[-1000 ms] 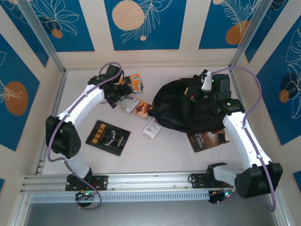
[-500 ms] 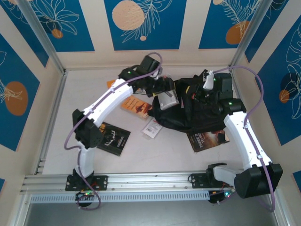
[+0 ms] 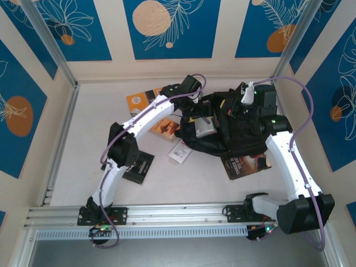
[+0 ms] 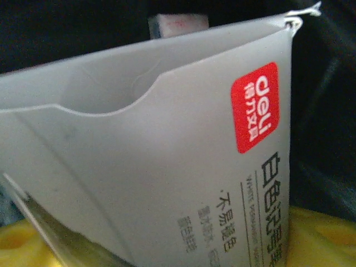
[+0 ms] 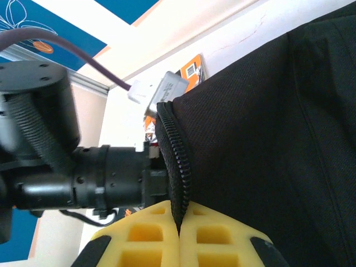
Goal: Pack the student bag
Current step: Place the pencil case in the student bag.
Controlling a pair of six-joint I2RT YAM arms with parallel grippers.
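The student bag (image 3: 233, 139), a big black fabric backpack, lies at the back right of the table. My right gripper (image 3: 240, 111) is shut on its zipper edge (image 5: 177, 167), the yellow pads (image 5: 222, 236) pressed together round the teeth. My left gripper (image 3: 200, 118) reaches over from the left, shut on a grey plastic pack (image 3: 204, 127) at the bag's open mouth. In the left wrist view the pack (image 4: 167, 167) bears a red label (image 4: 254, 105), with the bag's dark inside (image 4: 328, 111) behind it and my gripper (image 4: 178, 247) mostly hidden by it.
An orange book (image 3: 142, 100) lies at the back. A brown book (image 3: 166, 127) and a small white packet (image 3: 179, 151) sit left of the bag. A black book (image 3: 140, 166) lies under the left arm. Another book (image 3: 247, 163) pokes out beneath the bag's near side.
My left arm has swung right from the back left of the table, carrying the grey pack to the bag's opening. The right arm and the bag have stayed still.
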